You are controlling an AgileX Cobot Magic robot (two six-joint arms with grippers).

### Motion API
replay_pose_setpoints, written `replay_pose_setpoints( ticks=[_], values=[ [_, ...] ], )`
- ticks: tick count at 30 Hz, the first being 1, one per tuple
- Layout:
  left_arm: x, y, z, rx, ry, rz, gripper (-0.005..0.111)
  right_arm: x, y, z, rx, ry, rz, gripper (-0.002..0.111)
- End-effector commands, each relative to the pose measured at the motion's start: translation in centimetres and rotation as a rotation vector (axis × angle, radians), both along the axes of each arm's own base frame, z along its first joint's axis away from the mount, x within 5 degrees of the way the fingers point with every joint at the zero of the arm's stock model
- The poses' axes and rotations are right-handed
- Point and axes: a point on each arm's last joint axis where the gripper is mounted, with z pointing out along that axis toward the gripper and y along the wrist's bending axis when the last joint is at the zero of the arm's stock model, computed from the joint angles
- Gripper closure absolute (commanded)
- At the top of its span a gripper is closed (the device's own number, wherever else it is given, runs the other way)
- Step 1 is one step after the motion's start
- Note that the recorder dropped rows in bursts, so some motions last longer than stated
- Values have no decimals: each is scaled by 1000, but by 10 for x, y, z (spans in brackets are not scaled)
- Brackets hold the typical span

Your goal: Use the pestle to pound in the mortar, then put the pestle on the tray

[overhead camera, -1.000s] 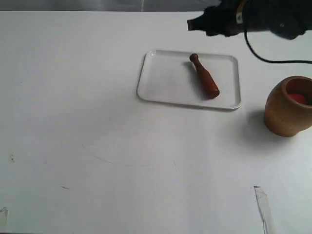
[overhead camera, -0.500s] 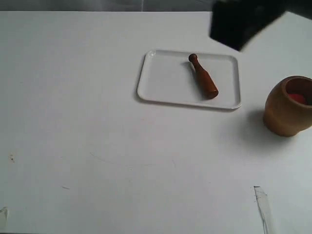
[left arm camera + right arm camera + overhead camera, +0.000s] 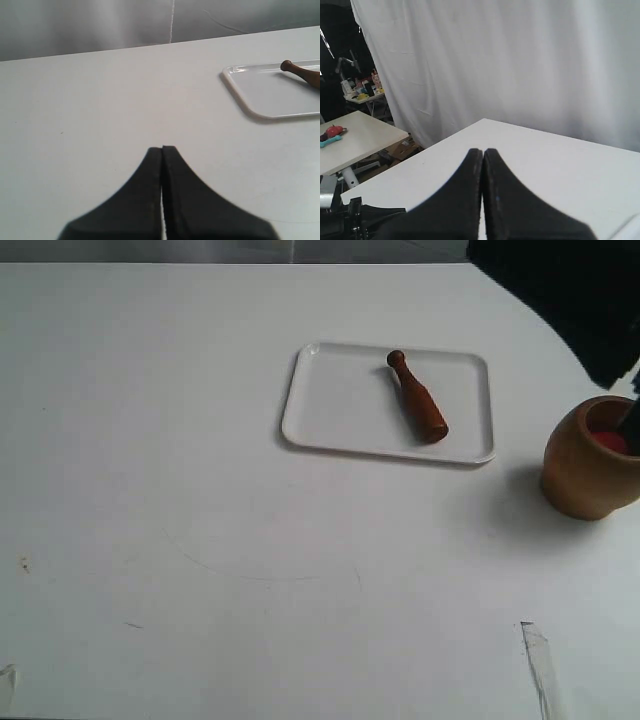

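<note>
White bench. Toward its far edge, right of middle: flat white rectangular low-rimmed tray. At the right edge, apart from the tray: rounded light-brown wooden mortar, red inside. Lying slantwise on the tray: small reddish-brown wooden pestle, knob toward the far edge. Left gripper pressed together on nothing; right gripper likewise.

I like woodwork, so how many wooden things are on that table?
2. The pestle lies on the tray; the mortar stands right of the tray, partly cut off at the picture's edge.
</note>
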Motion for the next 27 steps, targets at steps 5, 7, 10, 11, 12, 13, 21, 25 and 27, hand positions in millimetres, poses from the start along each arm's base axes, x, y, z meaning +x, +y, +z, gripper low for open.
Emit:
replay_pose_setpoints(
  ticks=[5, 7, 10, 11, 12, 13, 21, 25, 27],
  values=[
    [0, -1, 0, -15, -4, -6, 107, -3, -3, -2, -54, -31, 1, 108],
    [0, -1, 0, -15, -4, -6, 107, -4, -9, -7, -107, -18, -18, 108],
    [0, -1, 0, -15, -4, -6, 107, -2, -25, -16, -106, -15, -95, 108],
    [0, -1, 0, -15, -4, -6, 107, -1, -32, -20, -98, -19, -133, 108],
    [0, -1, 0, -15, -4, -6, 107, 0, -38, -24, -88, -23, -165, 108],
    [0, -1, 0, -15, -4, -6, 107, -1, -53, -35, -60, -40, -249, 108],
    [0, -1, 0, -15, -4, -6, 107, -24, -105, -115, 37, -171, -592, 108],
    [0, -1, 0, -15, -4, -6, 107, -31, -119, -132, -13, -136, -752, 108],
    [0, -1, 0, -15, -4, -6, 107, -29, -123, -142, -135, -79, -807, 108]
  ],
)
